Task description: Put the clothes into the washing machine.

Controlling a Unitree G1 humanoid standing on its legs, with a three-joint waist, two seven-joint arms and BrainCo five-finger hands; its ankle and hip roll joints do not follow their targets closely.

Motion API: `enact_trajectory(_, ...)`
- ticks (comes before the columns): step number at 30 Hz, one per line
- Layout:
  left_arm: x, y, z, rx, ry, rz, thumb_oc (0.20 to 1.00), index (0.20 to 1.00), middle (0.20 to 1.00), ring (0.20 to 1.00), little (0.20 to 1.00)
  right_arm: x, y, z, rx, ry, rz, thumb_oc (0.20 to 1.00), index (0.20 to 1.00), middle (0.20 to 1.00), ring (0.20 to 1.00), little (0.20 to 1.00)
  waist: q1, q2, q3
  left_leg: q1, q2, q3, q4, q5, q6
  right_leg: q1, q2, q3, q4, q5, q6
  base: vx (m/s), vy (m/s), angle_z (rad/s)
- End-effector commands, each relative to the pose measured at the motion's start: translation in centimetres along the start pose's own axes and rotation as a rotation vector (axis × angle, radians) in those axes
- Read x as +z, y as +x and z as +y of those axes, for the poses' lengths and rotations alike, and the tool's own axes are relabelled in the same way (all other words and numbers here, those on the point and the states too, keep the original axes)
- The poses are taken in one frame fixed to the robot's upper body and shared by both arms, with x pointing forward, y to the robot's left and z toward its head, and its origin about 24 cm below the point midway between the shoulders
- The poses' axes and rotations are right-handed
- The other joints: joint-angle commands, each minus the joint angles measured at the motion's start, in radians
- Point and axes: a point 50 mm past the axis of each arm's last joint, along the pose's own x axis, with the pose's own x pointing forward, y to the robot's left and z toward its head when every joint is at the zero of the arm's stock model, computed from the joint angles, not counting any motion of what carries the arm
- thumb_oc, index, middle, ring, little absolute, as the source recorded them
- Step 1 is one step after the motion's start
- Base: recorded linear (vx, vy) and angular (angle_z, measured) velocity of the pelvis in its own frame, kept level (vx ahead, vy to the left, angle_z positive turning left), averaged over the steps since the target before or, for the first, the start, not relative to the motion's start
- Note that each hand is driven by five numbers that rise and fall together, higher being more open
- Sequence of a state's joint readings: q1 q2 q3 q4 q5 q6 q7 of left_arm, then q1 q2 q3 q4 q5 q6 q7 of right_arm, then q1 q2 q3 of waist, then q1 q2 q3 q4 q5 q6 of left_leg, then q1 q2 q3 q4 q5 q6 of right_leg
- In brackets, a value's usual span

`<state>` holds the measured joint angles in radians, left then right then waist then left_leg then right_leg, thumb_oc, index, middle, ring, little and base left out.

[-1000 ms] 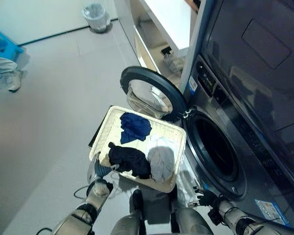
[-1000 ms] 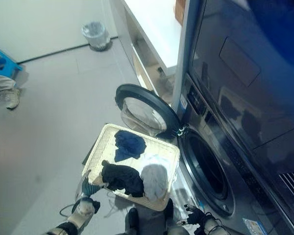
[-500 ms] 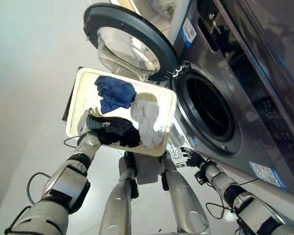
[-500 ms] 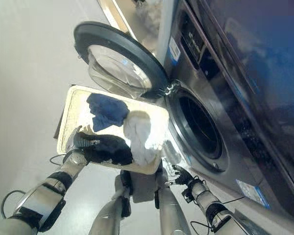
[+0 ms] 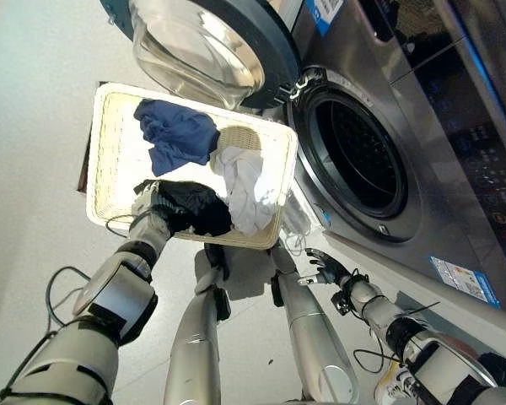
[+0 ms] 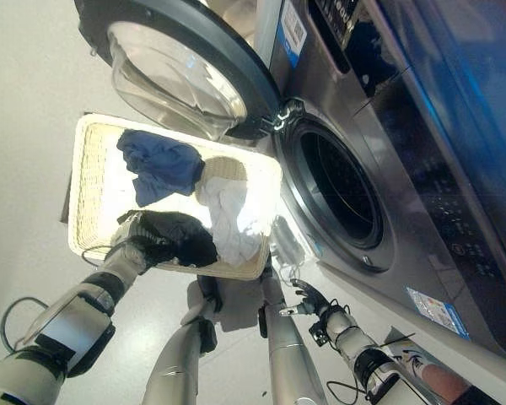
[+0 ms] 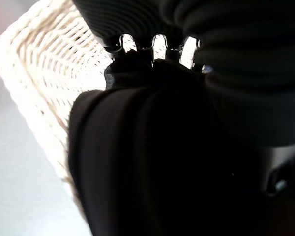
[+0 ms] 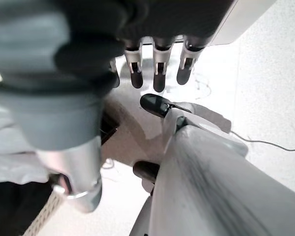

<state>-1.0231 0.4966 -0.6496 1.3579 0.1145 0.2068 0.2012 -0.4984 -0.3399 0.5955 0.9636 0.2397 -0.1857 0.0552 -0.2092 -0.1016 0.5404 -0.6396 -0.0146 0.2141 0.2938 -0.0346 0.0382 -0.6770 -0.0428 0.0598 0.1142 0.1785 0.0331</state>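
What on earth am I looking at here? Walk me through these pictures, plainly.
A two-legged robot stands at a front-loading washing machine whose round door hangs open. Two pictures come from cameras in its head, looking down; the other two come from cameras on its wrists.

On a stand before the machine sits a pale wicker basket holding a blue garment, a white garment and a black garment.

The left hand reaches into the basket at the black garment, which fills its wrist view, hiding its grip. The right hand hangs with relaxed fingers, empty, below the drum opening.
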Motion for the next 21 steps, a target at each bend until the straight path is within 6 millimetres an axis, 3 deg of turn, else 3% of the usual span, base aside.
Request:
enact_trajectory(1, -3.9, -0.4, -2.2, -0.203, 0.08, 0.184, 1.0, 1.0, 1.0, 1.0, 1.0, 0.1, -0.4, -0.3, 0.003, -0.001, -0.034, 1.0, 1.0, 1.0, 1.0, 1.0, -0.004, -0.029, -0.02, -0.031, -0.064, -0.04, 0.083, -0.043, -0.027, -0.015, 0.04, -0.015, 0.055, -0.04, 0.039, -0.01, 0.016, -0.1)
enact_trajectory(10, -2.0, -0.2, -1.4, -0.237, 0.206, 0.142, 1.0, 1.0, 1.0, 1.0, 1.0, 1.6, -0.2, -0.6, 0.008, -0.018, -0.079, 1.0, 1.0, 1.0, 1.0, 1.0, -0.024, -0.035, -0.02, -0.073, -0.061, -0.034, 0.08, -0.026, -0.038, -0.057, 0.044, -0.012, 0.054, -0.026, 0.038, -0.01, 0.005, -0.04)
enact_trajectory(11, -1.7, -0.2, -1.2, -0.231, 0.223, 0.128, 0.705, 0.705, 0.705, 0.705, 0.705, 1.7, -0.1, -0.7, 0.008, -0.019, -0.083, 1.0, 1.0, 1.0, 1.0, 1.0, -0.026, -0.036, -0.02, -0.076, -0.06, -0.034, 0.079, -0.025, -0.039, -0.061, 0.044, -0.012, 0.053, -0.025, 0.038, 0.0, 0.0, 0.0)
enact_trajectory(12, -1.3, -0.1, -0.8, -0.217, 0.25, 0.108, 0.479, 0.479, 0.479, 0.479, 0.479, 1.9, -0.1, -0.7, 0.006, -0.017, -0.091, 1.0, 1.0, 1.0, 1.0, 1.0, -0.028, -0.037, -0.02, -0.082, -0.06, -0.033, 0.077, -0.024, -0.04, -0.068, 0.045, -0.012, 0.051, -0.023, 0.037, 0.0, 0.0, 0.0)
enact_trajectory(13, -1.0, -0.1, -0.7, -0.205, 0.267, 0.094, 0.407, 0.407, 0.407, 0.407, 0.407, 2.0, -0.1, -0.7, 0.005, -0.015, -0.097, 1.0, 1.0, 1.0, 1.0, 1.0, -0.029, -0.038, -0.02, -0.084, -0.059, -0.033, 0.075, -0.022, -0.04, -0.072, 0.045, -0.013, 0.05, -0.021, 0.038, 0.0, 0.0, 0.0)
enact_trajectory(14, -0.7, -0.1, -0.5, -0.198, 0.283, 0.08, 0.235, 0.235, 0.235, 0.235, 0.235, 2.0, -0.1, -0.7, 0.003, -0.012, -0.102, 1.0, 1.0, 1.0, 1.0, 1.0, -0.029, -0.038, -0.02, -0.085, -0.06, -0.034, 0.073, -0.022, -0.041, -0.074, 0.046, -0.013, 0.049, -0.02, 0.038, -0.01, -0.031, 0.0)
enact_trajectory(15, -0.3, 0.0, -0.4, -0.182, 0.3, 0.058, 0.2, 0.2, 0.2, 0.2, 0.2, 2.2, -0.2, -0.8, -0.001, -0.006, -0.111, 1.0, 1.0, 1.0, 1.0, 1.0, -0.03, -0.038, -0.02, -0.088, -0.06, -0.035, 0.072, -0.02, -0.042, -0.078, 0.046, -0.014, 0.048, -0.018, 0.038, -0.01, -0.032, -0.01)
enact_trajectory(20, 1.6, -0.1, -0.4, -0.118, 0.21, -0.087, 0.2, 0.2, 0.2, 0.2, 0.2, 3.3, -0.2, -0.9, -0.022, 0.024, -0.178, 1.0, 1.0, 1.0, 1.0, 1.0, -0.027, -0.038, -0.02, -0.078, -0.061, -0.04, 0.061, -0.015, -0.045, -0.071, 0.047, -0.016, 0.044, -0.017, 0.037, -0.01, -0.034, 0.02)
enact_trajectory(21, 2.7, -0.3, -0.6, -0.134, -0.017, -0.159, 0.2, 0.2, 0.2, 0.2, 0.2, 4.0, -0.2, -1.0, -0.037, 0.054, -0.211, 1.0, 1.0, 1.0, 1.0, 1.0, -0.023, -0.037, -0.02, -0.068, -0.06, -0.043, 0.05, -0.009, -0.047, -0.063, 0.047, -0.017, 0.041, -0.017, 0.037, -0.02, -0.054, 0.0)
